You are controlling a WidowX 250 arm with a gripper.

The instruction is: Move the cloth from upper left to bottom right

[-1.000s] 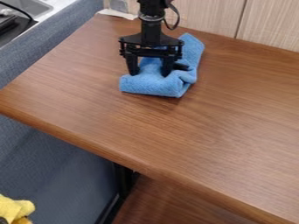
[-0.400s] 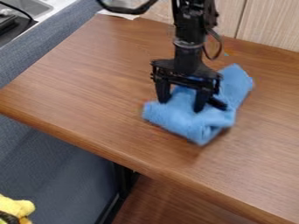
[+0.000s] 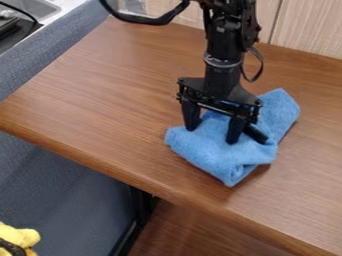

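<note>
- Far left of the frame it's just a grey couch [image 3: 53,175], a bit of sink [image 3: 41,7] in the upper left corner and something yellow [image 3: 21,237] in the lower left corner, none of it matters for the job imo
- Upper left part of the table [image 3: 113,80] is where the task wants the cloth gone from, and I'd call that half done, since the cloth isn't lying up there
- Around the middle, slightly right, the gripper [image 3: 212,134] hangs down onto the cloth with its fingers [image 3: 234,136] spread wide, tips down on the fabric, and it looks to me like pressing rather than a proper pinch
- The cloth [image 3: 217,153] is blue, folded over and a bit bunched, sitting just right of centre and reaching a little below the middle of the frame, flat on the wood with its lowest corner fairly near the table's front edge
- Lower right of the frame is the bit that's left, so I'd say well over halfway but not finished, the cloth needs to go further right and somewhat down
- Going straight down from here would probably hang it over the edge, so I'd slide it along the edge towards the right, then lift the gripper clear, because as it stands it isn't released
</note>
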